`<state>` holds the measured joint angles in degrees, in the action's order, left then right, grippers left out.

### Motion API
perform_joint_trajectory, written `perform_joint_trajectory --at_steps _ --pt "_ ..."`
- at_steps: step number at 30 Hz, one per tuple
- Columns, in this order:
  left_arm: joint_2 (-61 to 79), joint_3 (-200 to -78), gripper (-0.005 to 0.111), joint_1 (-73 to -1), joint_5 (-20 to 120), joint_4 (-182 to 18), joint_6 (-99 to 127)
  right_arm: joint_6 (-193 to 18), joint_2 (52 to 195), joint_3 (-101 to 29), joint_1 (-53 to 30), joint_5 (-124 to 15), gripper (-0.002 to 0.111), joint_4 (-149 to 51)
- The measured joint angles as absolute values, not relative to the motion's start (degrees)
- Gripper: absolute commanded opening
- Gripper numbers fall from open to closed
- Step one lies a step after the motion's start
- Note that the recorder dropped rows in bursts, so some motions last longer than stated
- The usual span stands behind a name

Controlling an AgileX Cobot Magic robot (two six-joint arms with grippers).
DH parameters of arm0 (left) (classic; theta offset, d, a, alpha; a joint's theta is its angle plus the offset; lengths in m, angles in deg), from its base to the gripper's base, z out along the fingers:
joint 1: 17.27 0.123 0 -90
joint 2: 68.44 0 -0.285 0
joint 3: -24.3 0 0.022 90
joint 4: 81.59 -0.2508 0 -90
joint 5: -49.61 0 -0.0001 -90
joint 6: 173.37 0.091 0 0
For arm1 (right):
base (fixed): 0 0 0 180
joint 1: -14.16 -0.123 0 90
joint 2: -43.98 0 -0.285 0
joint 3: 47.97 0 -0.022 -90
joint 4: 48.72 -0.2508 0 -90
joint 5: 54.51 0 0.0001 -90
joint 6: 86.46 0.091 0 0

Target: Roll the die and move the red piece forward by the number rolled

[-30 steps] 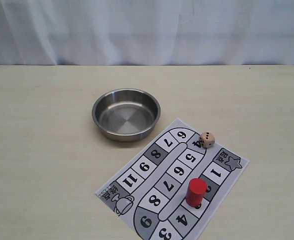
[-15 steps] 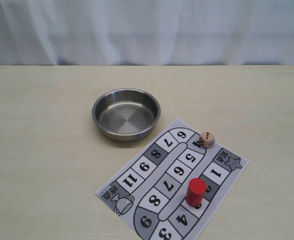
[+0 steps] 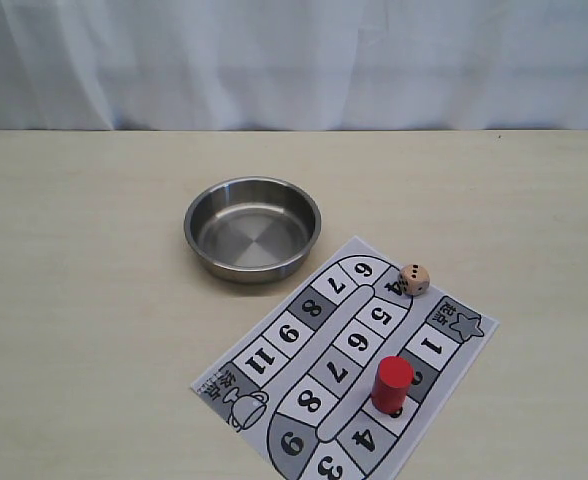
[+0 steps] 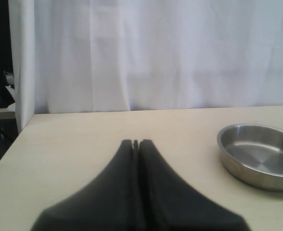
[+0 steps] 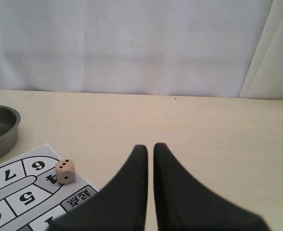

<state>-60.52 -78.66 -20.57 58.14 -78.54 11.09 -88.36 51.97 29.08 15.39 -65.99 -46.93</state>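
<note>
The die [image 3: 414, 279] sits on the rim of the printed game board [image 3: 304, 375], right of the middle of the bench [image 3: 94, 300] and about halfway between its far and near edges. The red piece [image 3: 392, 384] stands upright on the same board, closer to the near edge, on the numbered track between squares 2 and 4. A steel bowl [image 3: 252, 228] rests at the bench's middle, just beyond the board's far corner. Neither arm shows in the exterior view. The right gripper [image 5: 150, 147] hangs above bare bench with its fingers drawn together to a thin slit, pinching nothing. From it, the die lies ahead and off to one side, toward the bowl. The left gripper [image 4: 135, 143] has its fingers pressed flat against each other, also empty, and its camera catches only the bowl, not the die. By that reckoning the right arm looks nearer, and its fingers would need to part before closing on the cube, which has no long axis to favour.
</note>
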Motion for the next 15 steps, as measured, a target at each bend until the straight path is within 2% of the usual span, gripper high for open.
perform_joint_trajectory --at_steps 15 --pt "-60.52 -78.66 0.000 -20.57 58.14 -78.54 11.09 -86.11 51.97 29.08 15.39 -66.57 0.004 -46.56"
